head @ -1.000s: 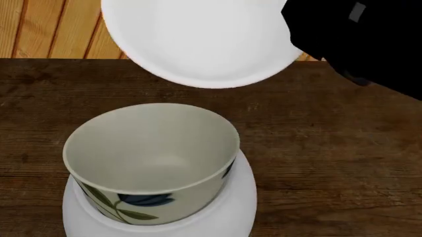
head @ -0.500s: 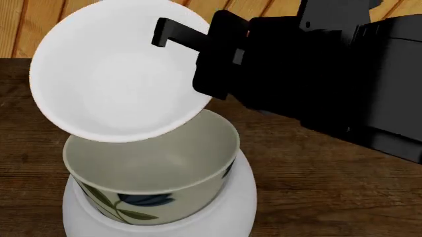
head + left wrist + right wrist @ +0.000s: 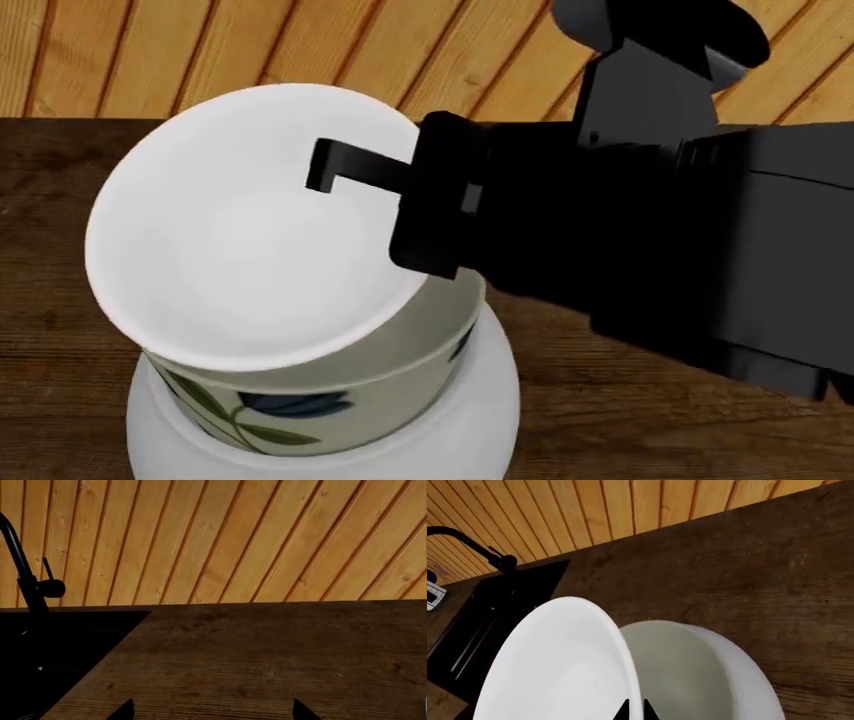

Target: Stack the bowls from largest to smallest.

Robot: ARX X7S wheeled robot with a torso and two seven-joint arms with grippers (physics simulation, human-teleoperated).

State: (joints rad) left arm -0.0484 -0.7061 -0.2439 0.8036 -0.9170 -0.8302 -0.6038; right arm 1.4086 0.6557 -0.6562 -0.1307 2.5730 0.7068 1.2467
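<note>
Small bowl point(image 3: 254, 235), pinched at its 3 o'clock rim by right gripper point(image 3: 360, 175), has dropped, tilted, onto printed bowl point(image 3: 320, 400); left gripper point(image 3: 210, 711) spread.

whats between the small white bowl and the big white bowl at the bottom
The medium cream bowl with blue-flower print sits nested in the large white bowl, under the tilted small plain white bowl. The head view shows it.

No lettering, label, brand mark or number is legible anywhere I look: the only marking is the blue-flower, green-leaf print on the medium cream bowl point(image 3: 287, 410). A small white panel point(image 3: 432, 596) at the edge of my right wrist view is too small to read.
</note>
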